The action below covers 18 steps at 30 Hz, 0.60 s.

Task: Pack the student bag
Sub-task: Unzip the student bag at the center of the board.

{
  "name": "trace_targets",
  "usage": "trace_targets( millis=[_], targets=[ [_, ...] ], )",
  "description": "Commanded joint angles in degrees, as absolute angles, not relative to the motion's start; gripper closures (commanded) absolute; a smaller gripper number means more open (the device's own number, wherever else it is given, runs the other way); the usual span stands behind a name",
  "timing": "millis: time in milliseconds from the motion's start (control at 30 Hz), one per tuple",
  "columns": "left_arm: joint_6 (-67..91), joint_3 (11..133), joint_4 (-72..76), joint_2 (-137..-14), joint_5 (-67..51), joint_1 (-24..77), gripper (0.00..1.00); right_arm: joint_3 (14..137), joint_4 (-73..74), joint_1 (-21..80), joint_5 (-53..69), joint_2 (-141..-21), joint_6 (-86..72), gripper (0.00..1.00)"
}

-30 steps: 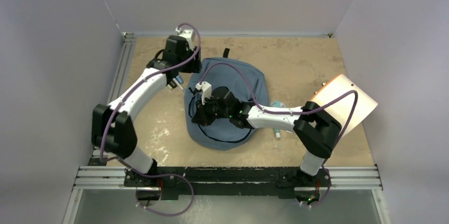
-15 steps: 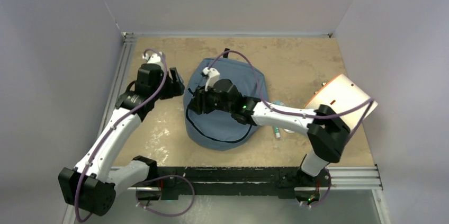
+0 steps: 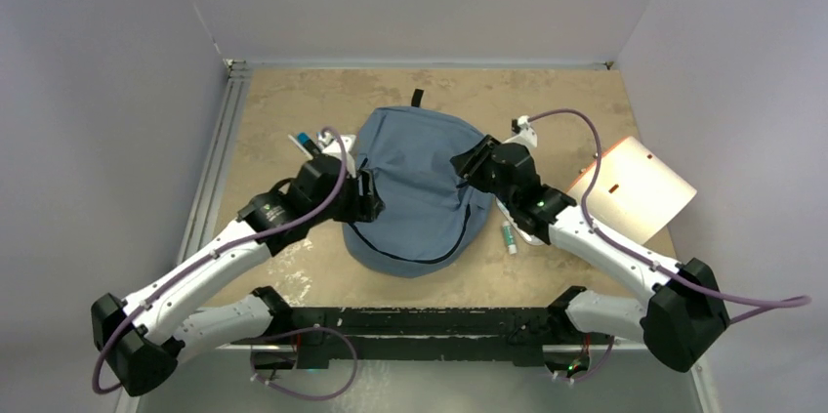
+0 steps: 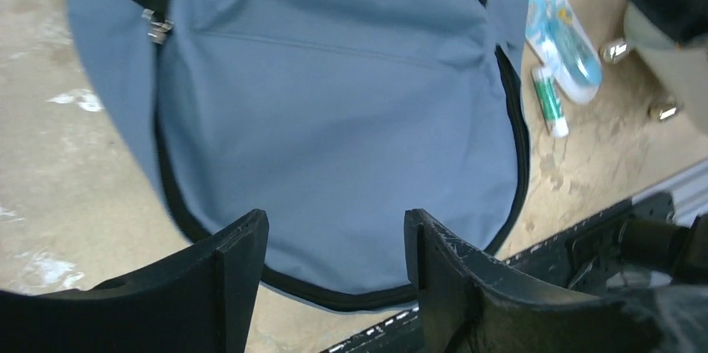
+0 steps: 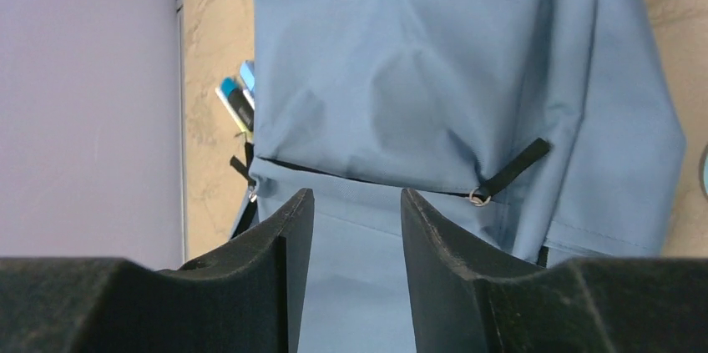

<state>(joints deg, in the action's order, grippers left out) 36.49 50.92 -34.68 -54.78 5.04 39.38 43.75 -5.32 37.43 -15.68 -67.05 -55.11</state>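
Observation:
The student bag point(image 3: 415, 188) is a slate-blue backpack lying flat in the middle of the table, with a black zipper running round its near edge. My left gripper point(image 3: 366, 196) hovers at its left edge, and my right gripper point(image 3: 467, 161) at its upper right edge. In the left wrist view the left gripper point(image 4: 334, 236) is open, and the bag's fabric point(image 4: 334, 78) and a strip of table show behind the gap. The right gripper point(image 5: 357, 203) is open too, above the bag's front pocket point(image 5: 417, 78), with a ringed zipper pull point(image 5: 480, 196) just to the right of its fingers.
A beige folder point(image 3: 635, 188) lies at the right. A green tube point(image 4: 549, 103) and a pale blue bottle point(image 4: 563, 44) lie by the bag's right side. Pens or markers point(image 5: 238, 98) sit at the bag's far left. The metal rail point(image 3: 420, 320) runs along the near edge.
The right gripper opened, left the bag's left edge and moved to its right edge. The left arm swung back from the far left to the bag's left edge.

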Motion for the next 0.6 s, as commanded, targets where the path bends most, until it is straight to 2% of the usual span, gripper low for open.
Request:
trace_targets(
  millis=[0,300,567],
  targets=[
    [37.7,49.2,-28.5,-56.7,10.5,46.6,0.4,42.1,-5.5,34.1,-15.9,-65.3,-61.8,0.54],
    [39.7,45.6,-23.3,-62.8,14.5,55.4,0.41,41.4,-7.1,29.1,-8.1,-71.4,-70.8,0.6],
    [42.6,43.2,-22.5,-67.4,17.7,61.6,0.41,36.5,-9.9,27.0,-7.9,-71.4,-78.8,0.58]
  ],
)
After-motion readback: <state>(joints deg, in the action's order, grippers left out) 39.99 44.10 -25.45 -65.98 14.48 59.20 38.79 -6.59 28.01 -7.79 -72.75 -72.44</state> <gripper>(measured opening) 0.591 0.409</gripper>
